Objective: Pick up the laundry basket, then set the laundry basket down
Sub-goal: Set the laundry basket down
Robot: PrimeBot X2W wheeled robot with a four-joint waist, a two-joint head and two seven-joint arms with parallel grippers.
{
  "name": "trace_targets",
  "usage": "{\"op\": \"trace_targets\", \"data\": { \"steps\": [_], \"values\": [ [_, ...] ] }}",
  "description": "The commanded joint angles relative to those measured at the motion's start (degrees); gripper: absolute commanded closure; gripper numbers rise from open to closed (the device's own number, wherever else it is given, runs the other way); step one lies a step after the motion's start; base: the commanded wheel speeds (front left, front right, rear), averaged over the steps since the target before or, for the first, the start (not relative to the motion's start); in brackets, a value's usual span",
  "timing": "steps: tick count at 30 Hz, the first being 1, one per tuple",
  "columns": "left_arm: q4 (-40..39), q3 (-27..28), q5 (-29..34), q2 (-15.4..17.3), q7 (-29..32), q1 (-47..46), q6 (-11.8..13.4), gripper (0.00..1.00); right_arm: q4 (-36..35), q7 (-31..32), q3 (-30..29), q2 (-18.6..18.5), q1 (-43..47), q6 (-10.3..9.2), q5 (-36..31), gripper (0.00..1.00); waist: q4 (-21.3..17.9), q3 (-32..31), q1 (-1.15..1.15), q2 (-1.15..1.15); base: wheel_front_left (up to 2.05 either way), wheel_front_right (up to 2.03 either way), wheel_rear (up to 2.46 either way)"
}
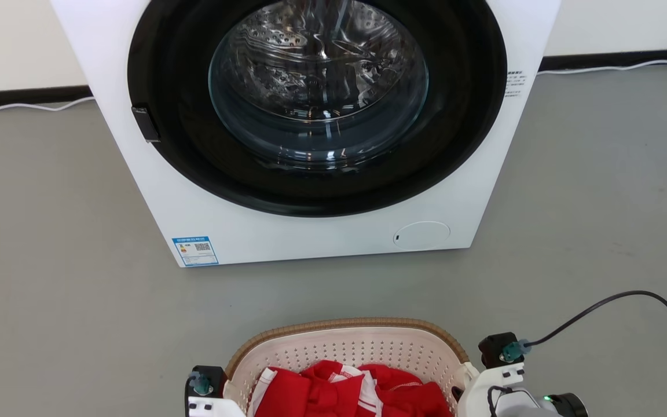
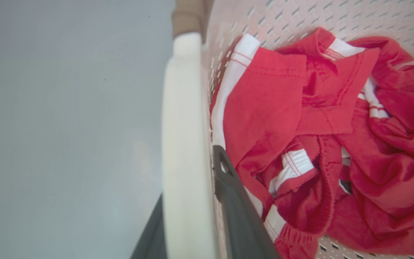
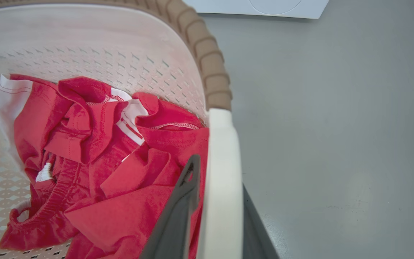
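The left gripper (image 2: 189, 216) and right gripper (image 3: 218, 216) pinch the handles (image 2: 183, 108) of the laundry basket (image 1: 350, 347); lift both evenly, short of the washing machine (image 1: 160, 191) at twelve o'clock.

light: bright, even | shadows: faint | glare: washer door glass (image 1: 318, 87) | blur: near fingers (image 2: 235, 201), wrist views

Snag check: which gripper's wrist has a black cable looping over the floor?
The right gripper: a black cable arcs from its wrist plug; at the left gripper's plug, no loop.

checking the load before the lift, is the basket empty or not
Not empty: crumpled red-and-white clothes lie inside the laundry basket, with part of its perforated floor bare.
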Motion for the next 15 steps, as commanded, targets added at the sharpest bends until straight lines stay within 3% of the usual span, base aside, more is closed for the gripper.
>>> {"op": "trace_targets", "data": {
  "steps": [1,15],
  "values": [
    [0.86,0.33,0.51,5.1,-0.54,-0.08,1.29,1.0,0.67,-1.5,0.59,-3.15,-1.36,0.11,-0.26,1.0,0.0,0.4,0.0,0.0,0.0,0.0,0.0],
    [0.31,-0.19,0.44,5.3,-5.94,-4.87,1.43,1.0,1.86,-6.91,-0.29,-3.15,-6.32,0.11,0.14,1.0,0.42,9.38,0.0,0.0,0.0,0.0,0.0]
  ]
}}
